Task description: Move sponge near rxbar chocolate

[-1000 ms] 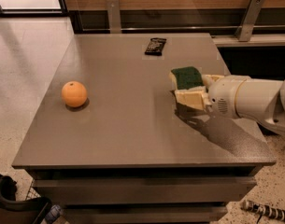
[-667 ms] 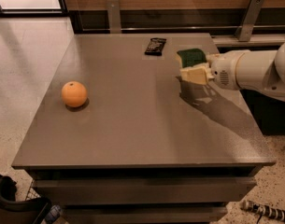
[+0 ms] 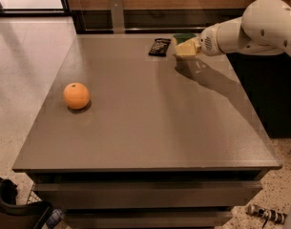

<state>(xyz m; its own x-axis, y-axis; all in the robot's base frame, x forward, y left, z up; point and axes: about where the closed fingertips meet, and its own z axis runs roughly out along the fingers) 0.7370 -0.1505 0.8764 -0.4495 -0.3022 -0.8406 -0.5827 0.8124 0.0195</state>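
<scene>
The sponge, dark green on top with a pale yellow base, is held in my gripper at the far right of the grey table, lifted a little above the surface. The gripper is shut on it, reaching in from the right on the white arm. The rxbar chocolate, a flat black wrapper with pale print, lies on the table just left of the sponge, a small gap apart.
A round orange fruit sits on the left side of the table. A wooden wall and a dark rail run behind the far edge. A dark object stands on the floor at lower left.
My gripper has carried the sponge away from me toward the far edge, and it is now right beside the black bar. The orange and the bar have not moved.
</scene>
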